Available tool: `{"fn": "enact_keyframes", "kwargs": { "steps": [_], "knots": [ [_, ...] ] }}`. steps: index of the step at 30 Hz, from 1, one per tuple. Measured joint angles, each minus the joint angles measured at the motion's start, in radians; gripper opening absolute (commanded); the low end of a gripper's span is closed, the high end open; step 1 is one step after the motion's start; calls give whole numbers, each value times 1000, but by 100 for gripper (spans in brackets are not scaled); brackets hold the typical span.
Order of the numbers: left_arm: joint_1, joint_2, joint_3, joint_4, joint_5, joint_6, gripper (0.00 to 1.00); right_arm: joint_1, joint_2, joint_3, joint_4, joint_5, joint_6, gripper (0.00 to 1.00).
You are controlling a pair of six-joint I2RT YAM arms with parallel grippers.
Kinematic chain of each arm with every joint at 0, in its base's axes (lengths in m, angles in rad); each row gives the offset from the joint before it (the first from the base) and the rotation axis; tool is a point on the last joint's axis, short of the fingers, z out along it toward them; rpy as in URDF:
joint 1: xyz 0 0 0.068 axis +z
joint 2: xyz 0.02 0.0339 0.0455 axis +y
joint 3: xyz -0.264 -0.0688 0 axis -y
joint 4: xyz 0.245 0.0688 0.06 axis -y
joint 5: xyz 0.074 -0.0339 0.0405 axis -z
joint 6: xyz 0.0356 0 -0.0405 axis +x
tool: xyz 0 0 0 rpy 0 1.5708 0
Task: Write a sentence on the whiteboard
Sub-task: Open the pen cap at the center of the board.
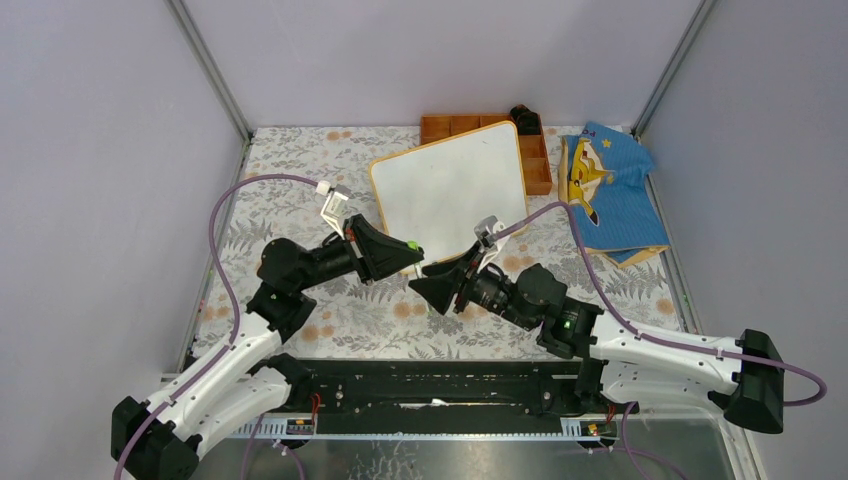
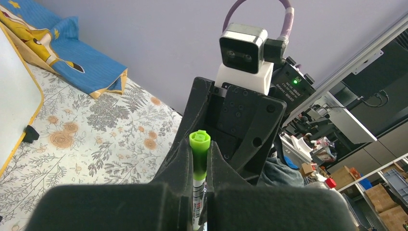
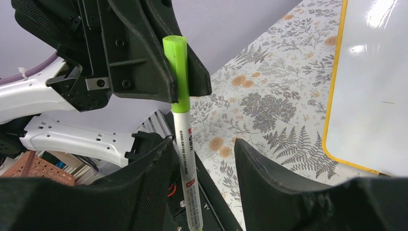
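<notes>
left gripper (image 2: 199, 161) clamped on white, lime-green-capped marker (image 3: 185, 139) | right gripper (image 3: 202, 156) fingers wide either side of its barrel, not gripping | small white, orange-framed whiteboard (image 1: 450, 185) lies blank just beyond both | my worry: an off-centre squeeze twists the marker loose

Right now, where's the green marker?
Top view, mid-table: the green marker is clamped in the left gripper, just in front of the whiteboard, its barrel inside the open right gripper.
</notes>
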Motion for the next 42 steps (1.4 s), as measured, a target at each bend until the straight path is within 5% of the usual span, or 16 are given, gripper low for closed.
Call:
{"fn": "enact_keyframes", "kwargs": {
  "steps": [4,10,11,13,14,42],
  "knots": [
    [-1,0,0,2,4,-3,0,-10,6,0,2,0,3,52],
    [-1,-2,-4,4,6,-3,0,-18,20,0,25,-24,18,35],
    [-1,-3,-6,4,5,-3,0,-19,21,0,27,-29,21,29],
    [-1,-6,-9,3,4,-1,0,-19,23,0,33,-47,25,3],
    [-1,-7,-9,3,1,2,0,-18,23,0,39,-57,26,0],
    [-21,-26,51,-68,-51,-11,0,-19,-11,-18,102,-105,-1,0]
  ]
}}
